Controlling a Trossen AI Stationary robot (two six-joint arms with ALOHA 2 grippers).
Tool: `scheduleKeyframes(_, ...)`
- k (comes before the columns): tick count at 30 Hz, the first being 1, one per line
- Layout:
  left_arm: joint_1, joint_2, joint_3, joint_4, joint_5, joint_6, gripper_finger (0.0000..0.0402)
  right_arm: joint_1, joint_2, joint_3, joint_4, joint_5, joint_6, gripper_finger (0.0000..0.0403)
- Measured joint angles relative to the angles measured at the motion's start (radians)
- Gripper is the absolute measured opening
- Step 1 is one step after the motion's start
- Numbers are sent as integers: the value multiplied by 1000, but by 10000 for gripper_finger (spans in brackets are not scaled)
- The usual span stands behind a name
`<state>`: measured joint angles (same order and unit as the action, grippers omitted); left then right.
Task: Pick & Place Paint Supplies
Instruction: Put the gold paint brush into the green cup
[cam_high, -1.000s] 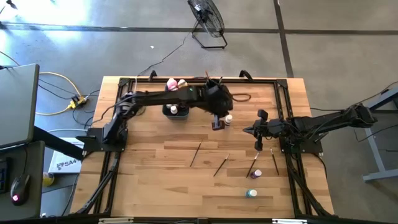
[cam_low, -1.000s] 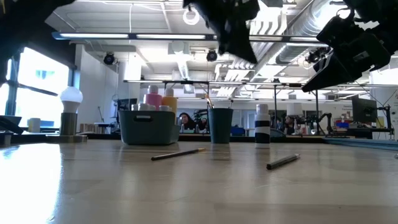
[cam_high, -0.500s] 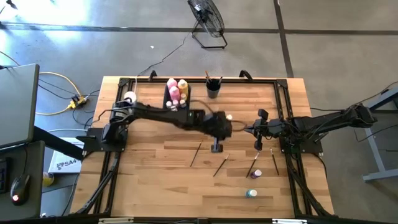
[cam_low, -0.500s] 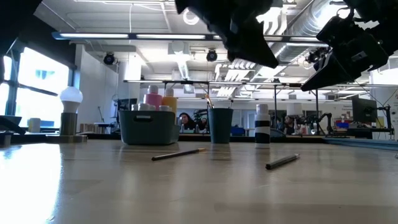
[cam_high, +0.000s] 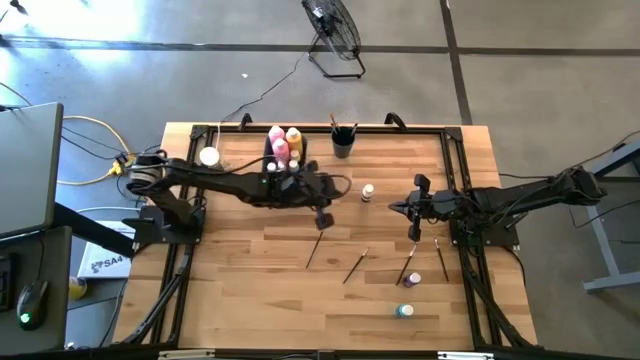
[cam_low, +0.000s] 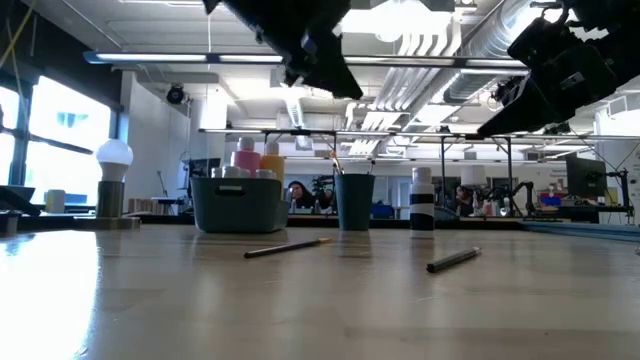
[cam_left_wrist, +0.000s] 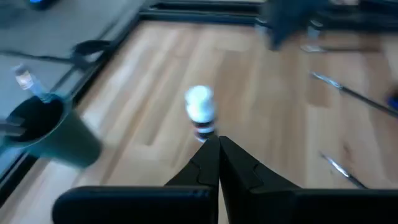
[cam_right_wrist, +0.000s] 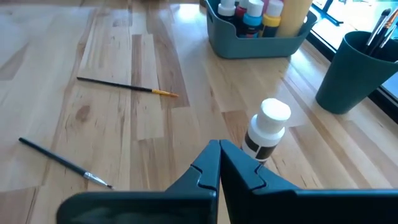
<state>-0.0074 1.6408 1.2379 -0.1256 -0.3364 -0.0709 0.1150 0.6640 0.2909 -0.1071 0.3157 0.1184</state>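
Note:
A small white-capped paint bottle (cam_high: 368, 191) stands upright on the table between my two grippers. My left gripper (cam_high: 335, 192) hovers shut just left of it, holding nothing; its wrist view shows the bottle (cam_left_wrist: 200, 112) right ahead of the shut fingers. My right gripper (cam_high: 398, 208) hangs shut and empty to the bottle's right. A grey bin (cam_high: 283, 160) at the back holds pink and yellow squeeze bottles and small bottles. Several paintbrushes (cam_high: 314, 248) lie flat on the wood. Two more small bottles (cam_high: 414, 279) stand near the front right.
A dark cup (cam_high: 343, 145) with brushes stands at the far edge, right of the bin. A white knob on a tan base (cam_high: 208, 156) sits at the far left. A black frame (cam_high: 455, 180) borders the tabletop. Bare wood lies at the front left.
My left gripper, staying shut, has swung away from the bin and cup toward the table's near edge, then back toward the left, sinking a little and rolling. The arm no longer covers the bin. The small bottle has stayed put. My right arm has kept still.

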Motion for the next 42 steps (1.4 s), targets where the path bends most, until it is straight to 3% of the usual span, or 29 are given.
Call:
scheduleKeyframes(6,0,-55,-109,-57,-176,-350,0,0,0,0,-4,-3,-10,2)
scheduleKeyframes(12,1,-56,-105,-75,-168,-571,0,0,0,0,-18,-4,-17,2)
scheduleKeyframes(17,1,-56,-105,-70,-88,-571,0,0,0,0,-11,-4,-18,2)
scheduleKeyframes(23,0,-55,-105,-55,-13,-406,0,0,0,0,-8,-4,-22,2)
scheduleKeyframes(27,3,-55,-105,-48,-21,-559,0,0,0,0,0,-4,-43,2)
scheduleKeyframes(35,1,-54,-104,-150,-112,-636,0,0,0,0,14,-4,-45,2)
scheduleKeyframes(42,0,-16,-104,-172,-37,-703,0,0,0,0,21,-1,-45,2)
